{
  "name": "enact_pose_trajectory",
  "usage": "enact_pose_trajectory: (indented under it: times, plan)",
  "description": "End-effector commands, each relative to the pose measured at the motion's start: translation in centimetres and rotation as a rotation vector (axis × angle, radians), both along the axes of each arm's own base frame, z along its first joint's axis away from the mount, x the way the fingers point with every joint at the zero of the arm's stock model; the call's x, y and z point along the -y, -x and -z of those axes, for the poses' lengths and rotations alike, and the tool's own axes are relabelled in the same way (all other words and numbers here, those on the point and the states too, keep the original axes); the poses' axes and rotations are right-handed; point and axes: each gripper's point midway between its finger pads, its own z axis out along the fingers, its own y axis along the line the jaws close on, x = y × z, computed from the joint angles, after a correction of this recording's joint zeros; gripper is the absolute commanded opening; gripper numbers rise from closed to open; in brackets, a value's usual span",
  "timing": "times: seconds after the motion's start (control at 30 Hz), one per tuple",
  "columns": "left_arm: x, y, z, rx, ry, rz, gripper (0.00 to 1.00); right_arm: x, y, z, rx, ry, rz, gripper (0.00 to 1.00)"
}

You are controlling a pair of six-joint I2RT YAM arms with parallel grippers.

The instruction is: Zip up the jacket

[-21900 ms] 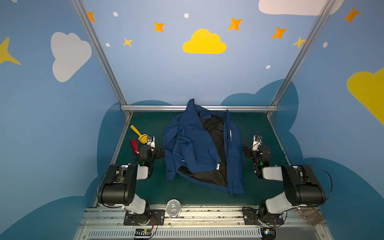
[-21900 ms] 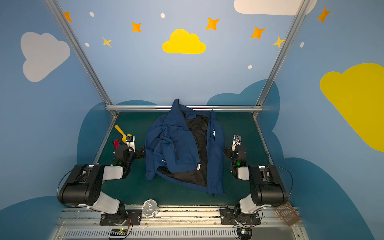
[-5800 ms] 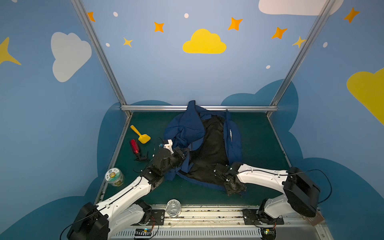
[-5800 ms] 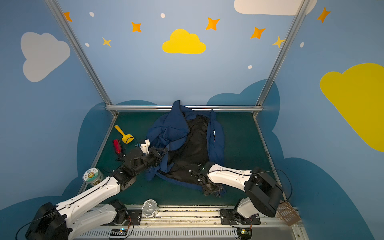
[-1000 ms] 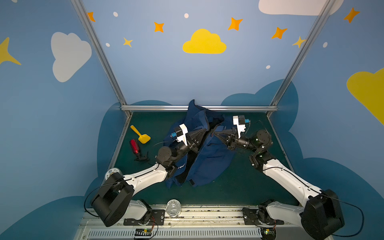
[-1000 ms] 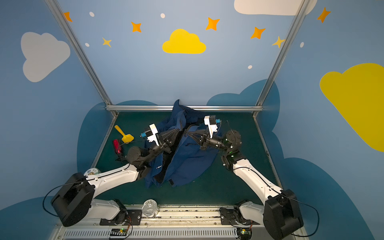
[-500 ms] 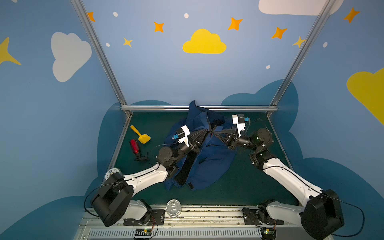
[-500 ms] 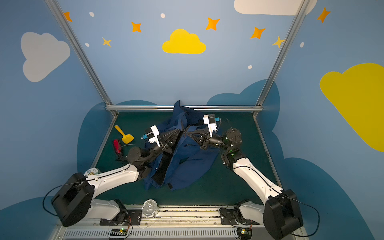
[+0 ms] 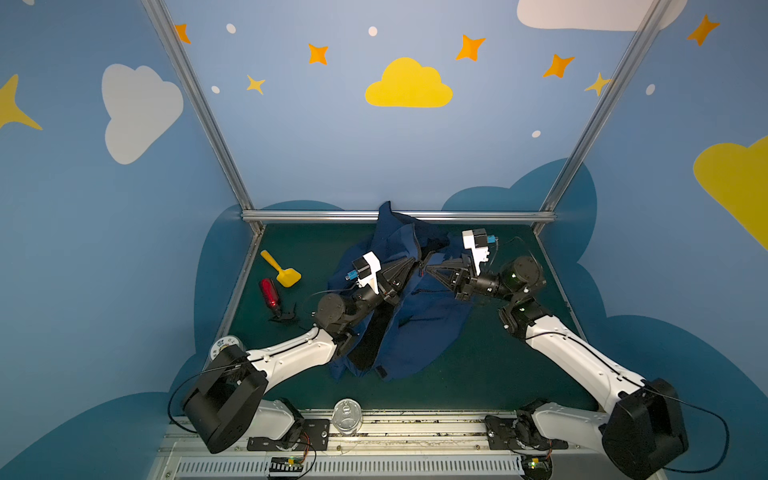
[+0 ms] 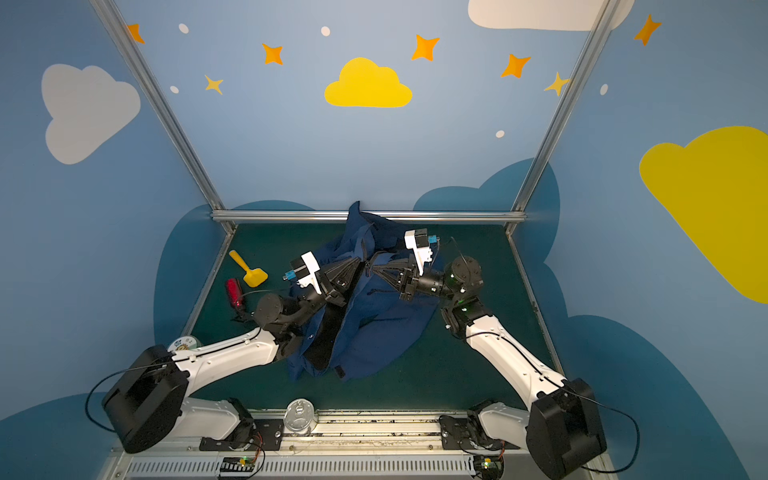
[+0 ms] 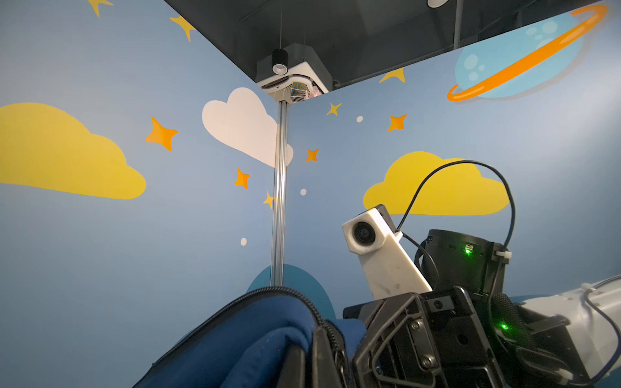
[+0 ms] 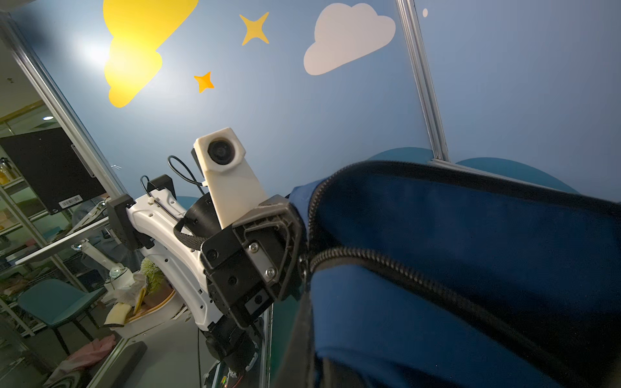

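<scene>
The navy jacket (image 9: 424,324) (image 10: 374,328) is pulled up off the green mat at its middle, and its lower part hangs in folds with a strip of black lining showing. My left gripper (image 9: 412,264) (image 10: 358,262) is shut on the jacket's front edge from the left. My right gripper (image 9: 429,270) (image 10: 376,269) is shut on the facing edge from the right, tips almost meeting. In the left wrist view the dark zipper teeth (image 11: 312,310) curve over blue fabric (image 11: 252,342) into my shut jaws. In the right wrist view two zipper lines (image 12: 403,272) run apart across the jacket (image 12: 453,218).
On the mat's left lie a yellow scoop (image 9: 282,270), a red bottle (image 9: 269,293) and a small black piece (image 9: 284,316). A round tin (image 9: 224,347) sits at the left edge and a metal can (image 9: 347,422) on the front rail. An aluminium bar (image 9: 316,215) bounds the back.
The hanging lower part of the jacket has hardly moved, and black lining still shows there. Both grippers stay shut on the fabric at nearly the same place.
</scene>
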Motion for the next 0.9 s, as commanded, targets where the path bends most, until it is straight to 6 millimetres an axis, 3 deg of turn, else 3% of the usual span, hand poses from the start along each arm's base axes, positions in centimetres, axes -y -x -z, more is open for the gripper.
enact_pose_trajectory:
  times: [0.0, 0.87]
  plan:
    - [-0.8, 1.6, -3.2, 0.089, 0.065, 0.006, 0.03, -0.1, 0.5, -2.3, 0.063, -0.027, -0.015, 0.0]
    - [-0.4, 1.5, -1.7, 0.125, -0.001, -0.058, 0.03, 0.3, 0.1, -3.2, 0.062, -0.056, 0.027, 0.0]
